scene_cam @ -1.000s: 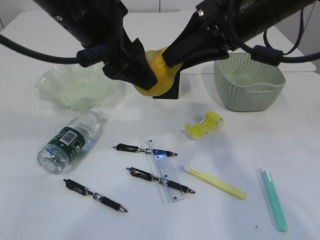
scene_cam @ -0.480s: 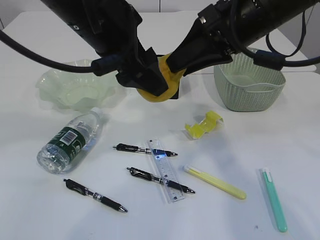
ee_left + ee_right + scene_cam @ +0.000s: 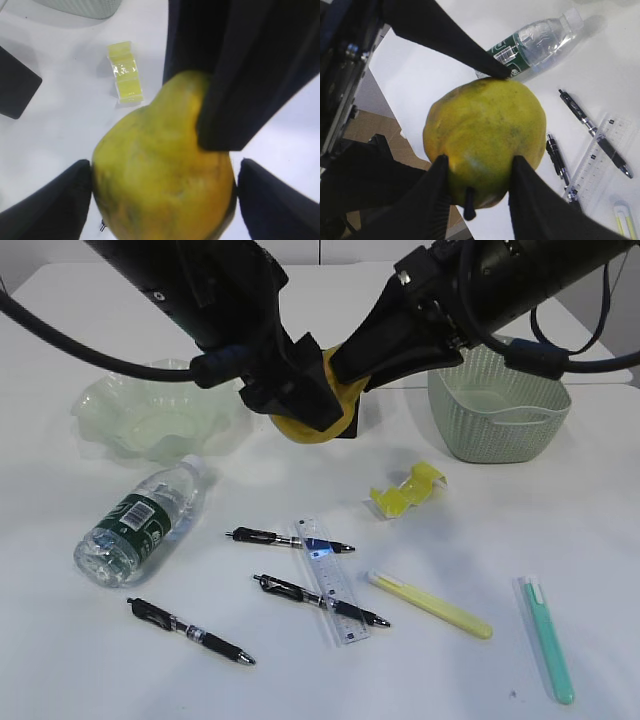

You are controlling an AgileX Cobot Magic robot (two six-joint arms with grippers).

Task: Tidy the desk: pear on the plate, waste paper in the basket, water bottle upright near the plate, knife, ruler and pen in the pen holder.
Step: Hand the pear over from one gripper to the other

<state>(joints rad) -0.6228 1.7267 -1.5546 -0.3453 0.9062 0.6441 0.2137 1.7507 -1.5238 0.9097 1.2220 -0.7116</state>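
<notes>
Pear (image 3: 318,410) half-hidden between jaws.

Exterior view: looked down at a slant across the desk (image 3: 560,500) from its near edge, taking in both arms.
Left wrist view: sat very close above the pear (image 3: 160,170), facing down at the desk.
Right wrist view: sat close on the pear's stem end.
Shared: all three showed the pear; exterior and right wrist also showed the water bottle (image 3: 540,40).

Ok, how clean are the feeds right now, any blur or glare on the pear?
Exterior view: sharp, evenly lit, soft shadows under the bottle. Left wrist view: pear fills the lower middle of the frame, slightly soft, fingers dark and featureless. Right wrist view: pear reasonably crisp, mild sheen, pens sharper behind.
</notes>
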